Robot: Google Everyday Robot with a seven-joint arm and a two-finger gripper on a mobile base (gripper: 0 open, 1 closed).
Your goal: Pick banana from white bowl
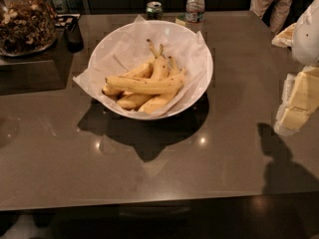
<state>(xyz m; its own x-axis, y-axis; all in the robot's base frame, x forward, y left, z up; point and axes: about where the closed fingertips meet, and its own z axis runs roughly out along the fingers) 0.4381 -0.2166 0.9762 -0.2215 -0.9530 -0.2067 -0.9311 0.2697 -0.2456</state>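
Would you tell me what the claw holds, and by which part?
Nothing visible: the claw hangs at the right edge, apart from the long speckled yellow banana lying in the round white bowl.

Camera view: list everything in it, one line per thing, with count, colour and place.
banana: one, yellow with brown specks, lying across the top of the pile in the bowl
other bananas: several, yellow, under and behind it
white bowl: one, white, paper-lined, middle of the counter
glass jar of nuts: one, clear with brown contents, far left
can: one, green, far edge behind the bowl
water bottle: one, clear, white cap, right of the can
counter: one, grey-brown
person: one, beige trousers, far right
gripper: one, pale yellow, right edge, apart from the bowl
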